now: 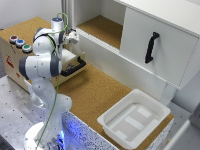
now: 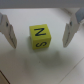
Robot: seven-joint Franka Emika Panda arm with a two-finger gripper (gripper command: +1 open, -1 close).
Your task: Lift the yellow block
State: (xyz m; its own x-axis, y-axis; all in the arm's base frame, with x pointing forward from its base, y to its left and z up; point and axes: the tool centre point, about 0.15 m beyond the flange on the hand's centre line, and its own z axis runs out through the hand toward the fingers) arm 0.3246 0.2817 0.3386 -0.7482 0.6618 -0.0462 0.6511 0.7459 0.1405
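Note:
A yellow block with black letters on its faces lies on a pale surface in the wrist view. My gripper is open, one finger on each side of the block, and neither fingertip touches it. The exterior view has the gripper reaching down over the open drawer at the exterior view's left. There the block is hidden behind the arm and hand.
The drawer has a black handle sticking out over the cork counter. Three coloured buttons sit on the wooden box at left. A white bin stands at the front right. A white cabinet door with a black handle is at the back right.

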